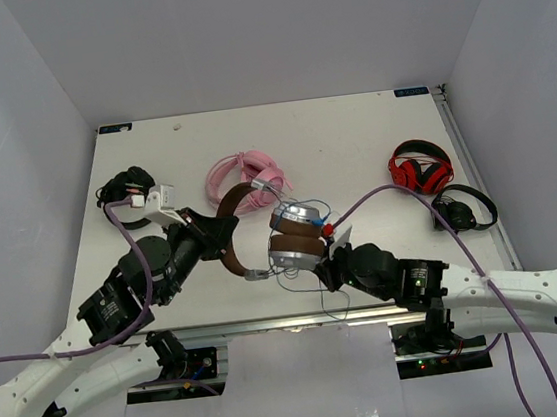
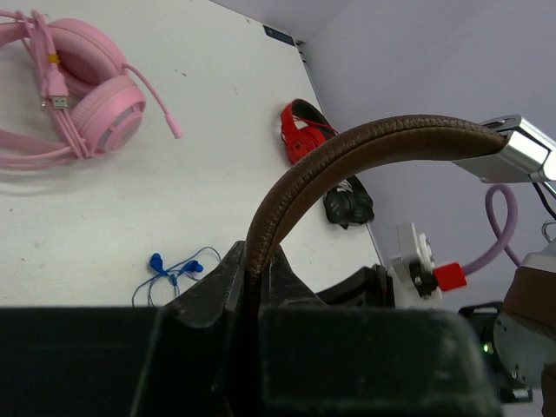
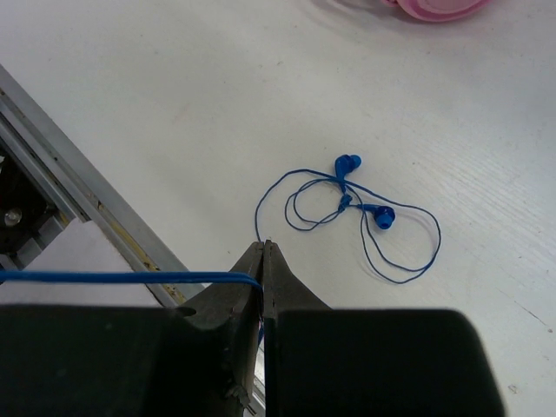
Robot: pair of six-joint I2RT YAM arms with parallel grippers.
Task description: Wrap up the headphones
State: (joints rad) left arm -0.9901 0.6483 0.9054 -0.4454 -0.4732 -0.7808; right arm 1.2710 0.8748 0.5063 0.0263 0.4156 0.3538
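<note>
The headphones [image 1: 284,236], with brown headband, brown pads and silver-grey cups, are held off the table at its near middle. My left gripper [image 1: 223,237] is shut on the brown headband [image 2: 365,143], which rises from between the jaws [image 2: 257,261]. My right gripper [image 1: 331,265] is just right of the ear cups and shut on the thin blue cord [image 3: 130,278], which runs off left from the closed jaws [image 3: 266,254]. The rest of the cord, with small blue bits [image 3: 358,208], lies looped on the table; it also shows in the left wrist view [image 2: 174,269].
Pink headphones [image 1: 245,177] lie behind the brown pair. Red-and-black headphones [image 1: 420,167] and a black pair [image 1: 465,209] lie at the right. A black bundle [image 1: 126,194] sits at the left. The table's metal front rail [image 3: 52,191] is close to my right gripper.
</note>
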